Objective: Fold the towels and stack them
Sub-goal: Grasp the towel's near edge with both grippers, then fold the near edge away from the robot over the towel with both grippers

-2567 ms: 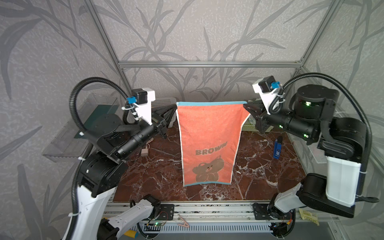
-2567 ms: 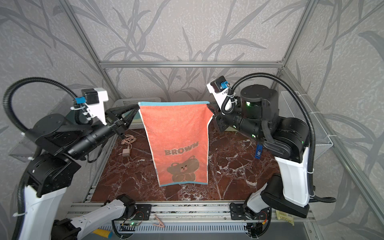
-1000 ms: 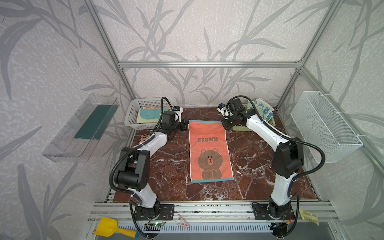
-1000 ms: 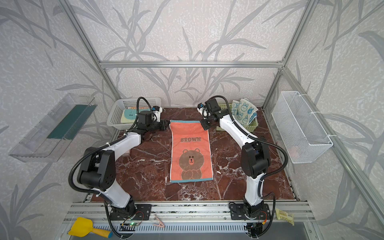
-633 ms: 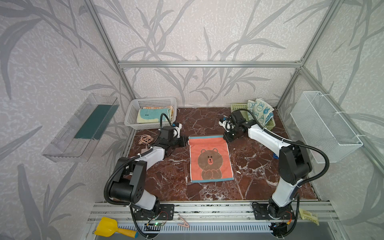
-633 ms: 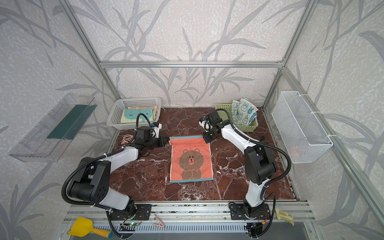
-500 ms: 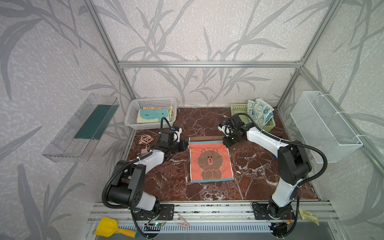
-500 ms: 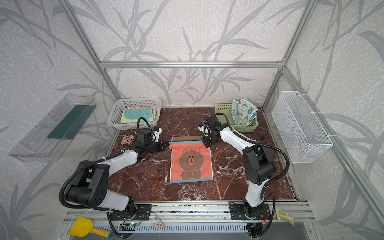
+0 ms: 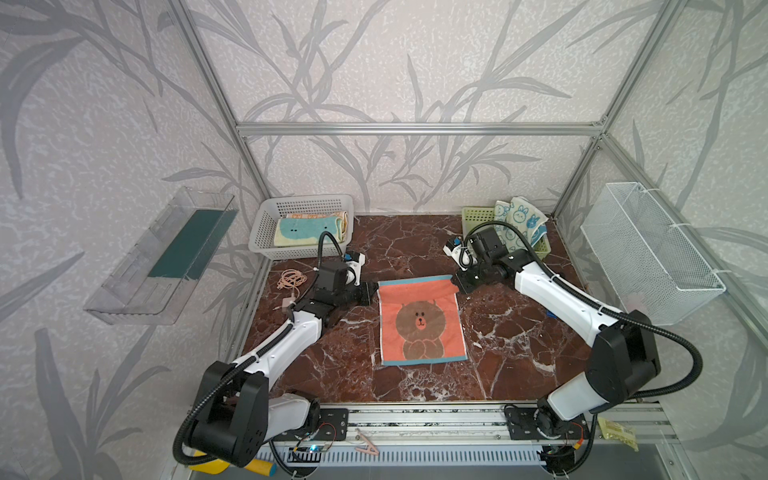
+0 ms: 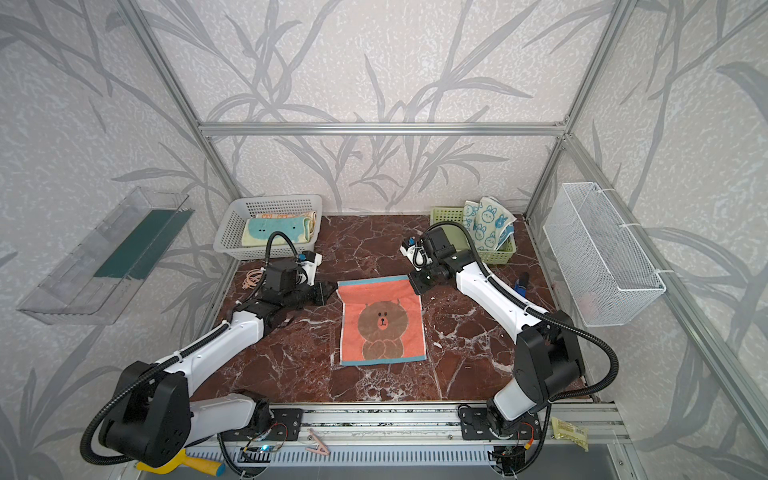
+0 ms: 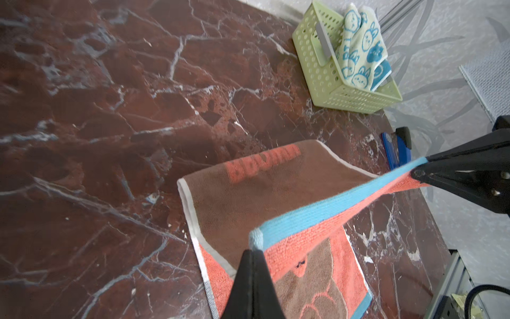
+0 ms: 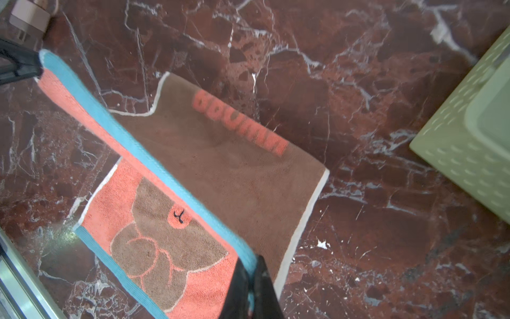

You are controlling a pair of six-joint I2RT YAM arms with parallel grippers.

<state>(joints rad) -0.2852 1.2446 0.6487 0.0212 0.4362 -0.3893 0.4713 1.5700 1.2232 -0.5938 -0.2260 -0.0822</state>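
Observation:
An orange towel (image 9: 419, 328) with a brown bear and blue end bands lies mid-table in both top views. Its far end is lifted and doubled toward the front. That shows its brown back with red letters (image 11: 248, 193) in the wrist views. My left gripper (image 11: 255, 250) is shut on the far-left corner of the blue band. My right gripper (image 12: 252, 258) is shut on the far-right corner. The band is taut between them. A teal hippo towel (image 9: 305, 230) lies folded in the white basket (image 9: 259, 232). A white bunny towel (image 9: 519, 220) hangs out of the green basket (image 9: 478, 214).
A coiled beige cable (image 9: 291, 278) lies left of the left gripper. A blue tool (image 10: 519, 284) lies by the right arm. A wire basket (image 9: 648, 249) hangs on the right wall and a clear shelf (image 9: 166, 257) on the left wall.
The towel hung in the air between the grippers, then its front part lay flat on the table. Both grippers have since carried its far edge toward the front, hiding the lettering from the top views.

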